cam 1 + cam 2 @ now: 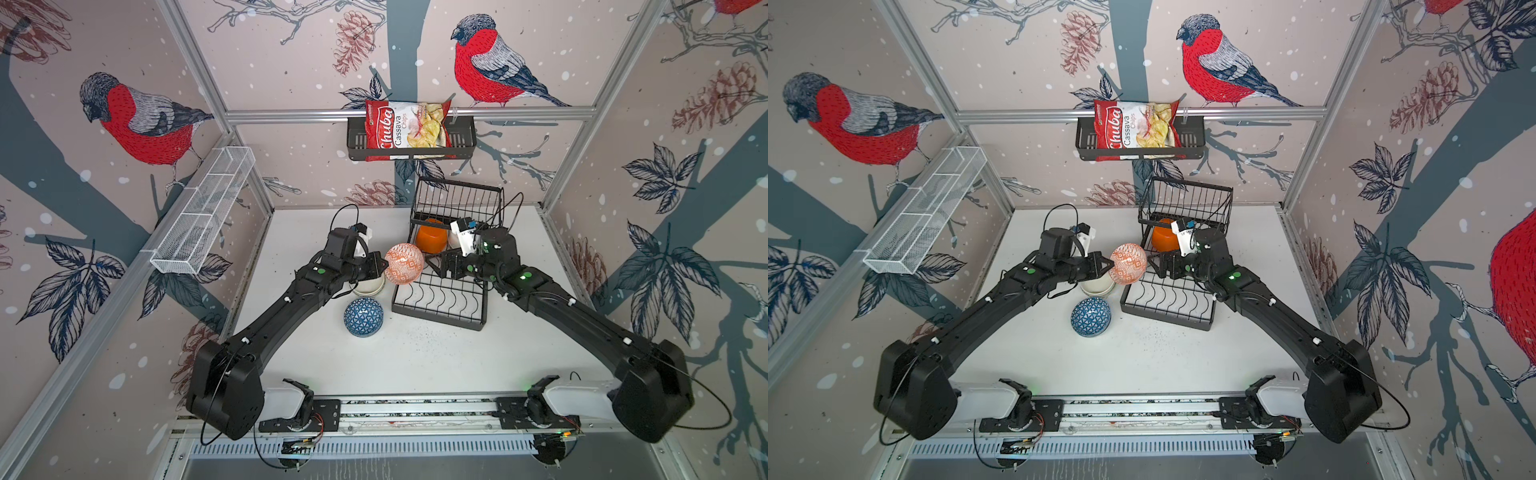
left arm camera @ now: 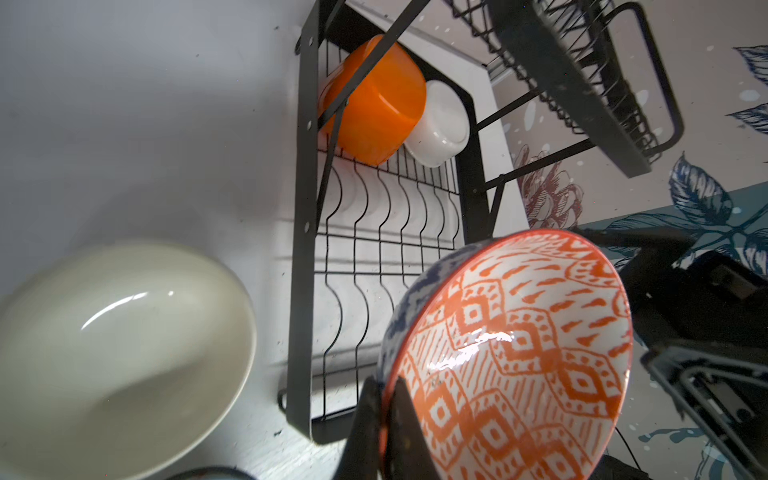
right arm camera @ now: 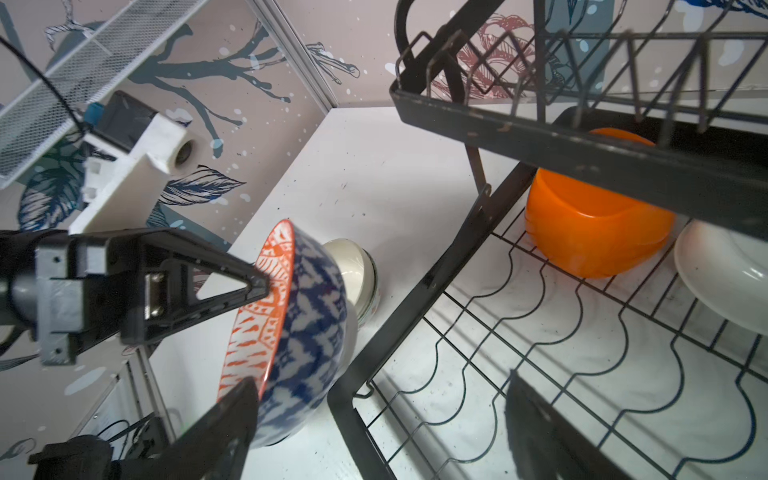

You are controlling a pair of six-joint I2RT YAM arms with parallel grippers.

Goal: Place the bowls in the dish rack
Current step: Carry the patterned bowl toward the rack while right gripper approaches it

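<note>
Patterned bowl [image 1: 404, 263], orange inside and blue outside, hangs on edge in the air at the left edge of the dish rack [image 1: 438, 318]. The left gripper [image 1: 383, 264] is clamped on its rim. The right gripper [image 1: 435, 262] waits over the rack, jaws spread wide, holding nothing.

An orange bowl [image 1: 431, 240] and a white bowl [image 2: 440, 124] already sit at the rack's far end.

With such a thin rim pinch, the bowl may swing, slip, or knock the rack frame. Whether the right fingers touch it is unclear.

A cream bowl [image 2: 120, 353] lies half hidden under the left arm. A blue bowl [image 1: 363, 316] sits upright nearby.
</note>
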